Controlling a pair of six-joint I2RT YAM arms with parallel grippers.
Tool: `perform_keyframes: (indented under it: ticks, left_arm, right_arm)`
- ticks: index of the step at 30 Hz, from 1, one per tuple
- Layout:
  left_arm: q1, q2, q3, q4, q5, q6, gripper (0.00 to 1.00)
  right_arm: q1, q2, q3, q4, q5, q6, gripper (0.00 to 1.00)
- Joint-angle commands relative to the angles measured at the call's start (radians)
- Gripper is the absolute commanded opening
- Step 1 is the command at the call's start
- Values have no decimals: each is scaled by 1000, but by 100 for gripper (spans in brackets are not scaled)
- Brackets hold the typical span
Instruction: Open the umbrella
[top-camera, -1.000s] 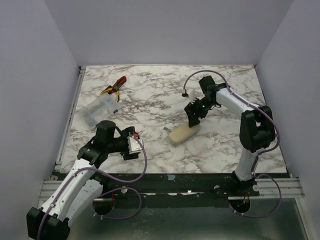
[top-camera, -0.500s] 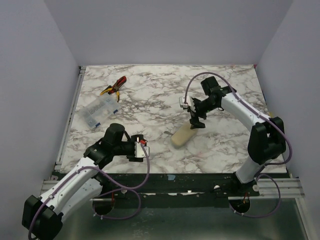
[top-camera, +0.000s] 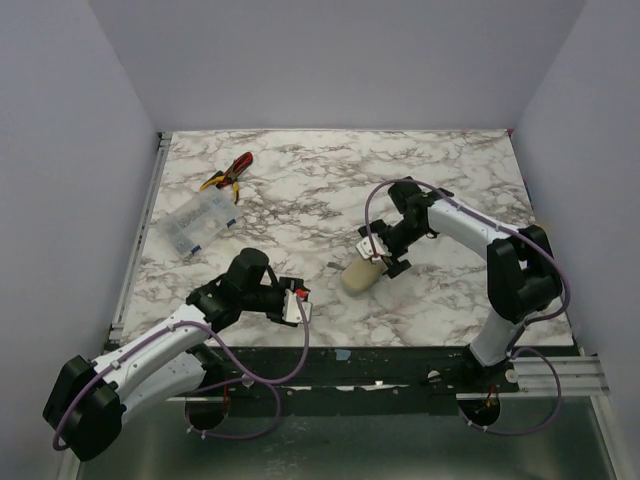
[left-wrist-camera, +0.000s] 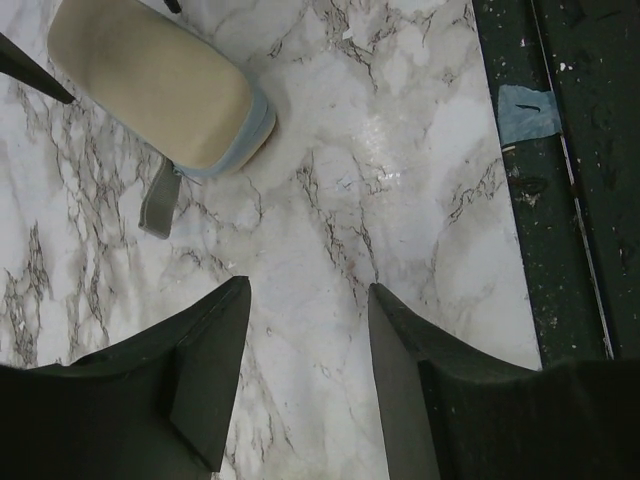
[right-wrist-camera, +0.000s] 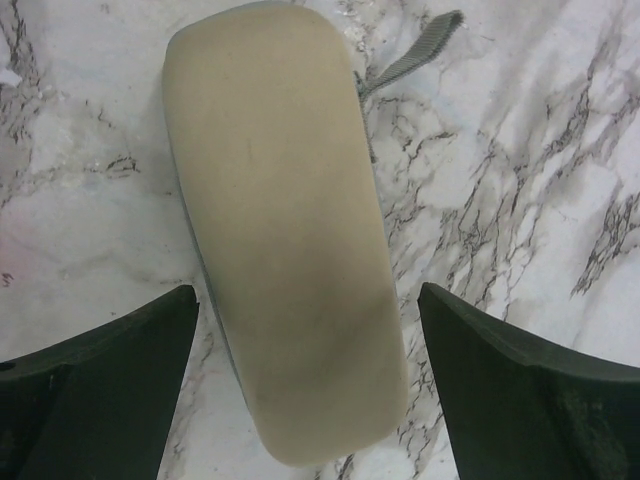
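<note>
Grey-veined marble table (top-camera: 300, 190): cream fabric tube sleeve (right-wrist-camera: 285, 230) centre-right, no umbrella in view, the sleeve's own blue-grey rim showing at its left end. Right gripper (right-wrist-camera: 307, 292) spread astride the sleeve; left gripper (left-wrist-camera: 308, 288) parted, empty, near-left. Likely step: unsheathing; next, clamp sleeve squarely.

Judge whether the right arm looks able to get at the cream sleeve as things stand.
Probably yes: the right gripper hangs over the cream sleeve, jaws open on either side of it, nothing between; the left gripper is off to one side.
</note>
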Motion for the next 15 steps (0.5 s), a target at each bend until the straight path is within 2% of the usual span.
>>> perform_keyframes:
  ticks: [1, 8, 15]
  left_arm:
    - [-35, 23, -27, 77, -36, 45, 49]
    - [-62, 110, 19, 89, -41, 100, 42]
    - [-137, 182, 69, 146, -49, 40, 40]
  right_arm:
    - [2, 30, -43, -3, 26, -188, 89]
    - [7, -26, -216, 91, 7, -347, 62]
    - [7, -181, -472, 316, -33, -425, 56]
